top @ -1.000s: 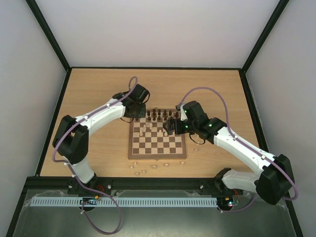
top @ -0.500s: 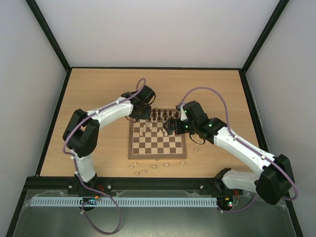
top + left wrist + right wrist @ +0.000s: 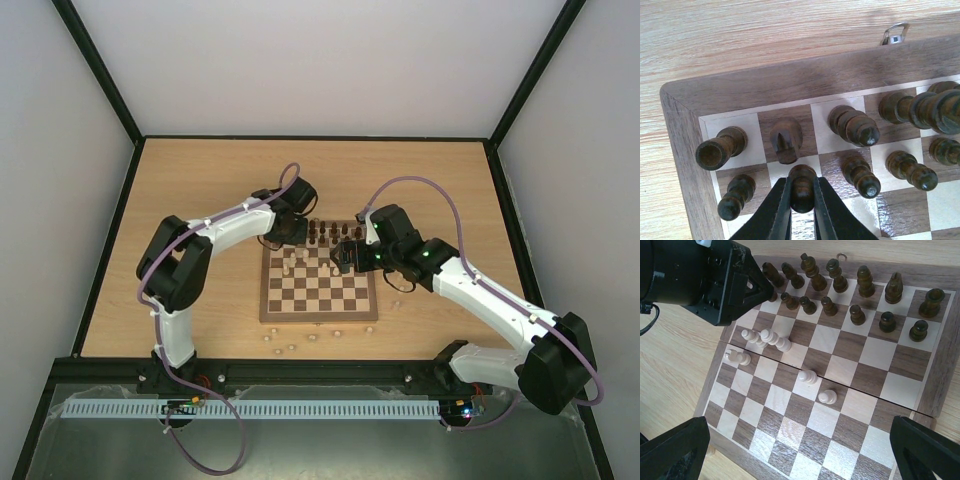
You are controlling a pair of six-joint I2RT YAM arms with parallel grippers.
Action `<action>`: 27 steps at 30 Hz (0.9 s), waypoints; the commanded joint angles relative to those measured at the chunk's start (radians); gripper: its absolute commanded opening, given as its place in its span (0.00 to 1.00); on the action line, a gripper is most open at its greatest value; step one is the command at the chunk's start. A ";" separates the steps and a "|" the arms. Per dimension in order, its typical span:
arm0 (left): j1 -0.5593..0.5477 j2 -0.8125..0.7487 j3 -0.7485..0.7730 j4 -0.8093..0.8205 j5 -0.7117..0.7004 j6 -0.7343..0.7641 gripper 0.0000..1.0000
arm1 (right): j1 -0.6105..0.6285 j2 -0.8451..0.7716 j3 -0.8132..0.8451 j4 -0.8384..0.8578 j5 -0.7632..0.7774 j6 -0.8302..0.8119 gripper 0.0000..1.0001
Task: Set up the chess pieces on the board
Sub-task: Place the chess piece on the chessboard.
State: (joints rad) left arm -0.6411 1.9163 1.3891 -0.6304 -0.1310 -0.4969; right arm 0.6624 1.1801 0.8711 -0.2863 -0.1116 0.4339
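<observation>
My left gripper (image 3: pixel 802 183) is shut on a dark pawn (image 3: pixel 802 176) over the second-row pale square near the board's (image 3: pixel 790 80) far left corner. I cannot tell if the pawn touches the square. Around it stand a dark rook (image 3: pixel 720 147), a knight (image 3: pixel 786 139), a bishop (image 3: pixel 855 125) and more dark pawns (image 3: pixel 860 175). In the top view the left gripper (image 3: pixel 290 232) is at that corner of the board (image 3: pixel 320 316). My right gripper (image 3: pixel 800 452) hangs open over the board's (image 3: pixel 935 360) near half, holding nothing. Several pale pieces (image 3: pixel 765 336) stand mid-board.
Several pale pieces (image 3: pixel 290 346) lie loose on the table in front of the board, and one or two more (image 3: pixel 397 303) lie off its right side. The left arm's black wrist (image 3: pixel 695 275) fills the upper left of the right wrist view. A metal clasp (image 3: pixel 894 34) sticks out from the board's far edge.
The left arm has swung its elbow rightward, and its gripper has shifted right onto the board's far left corner, still shut. The right arm has stayed still.
</observation>
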 commanded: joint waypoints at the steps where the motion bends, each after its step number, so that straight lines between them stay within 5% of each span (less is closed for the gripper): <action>1: -0.005 0.022 0.008 0.001 -0.002 0.008 0.04 | 0.002 0.004 -0.005 -0.024 -0.014 0.005 0.99; 27: -0.003 0.039 -0.024 -0.002 -0.027 -0.009 0.10 | 0.002 0.005 -0.018 -0.010 -0.040 0.006 1.00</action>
State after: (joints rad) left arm -0.6411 1.9362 1.3872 -0.6186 -0.1432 -0.5007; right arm 0.6624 1.1801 0.8711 -0.2859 -0.1390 0.4339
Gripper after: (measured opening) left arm 0.128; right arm 0.995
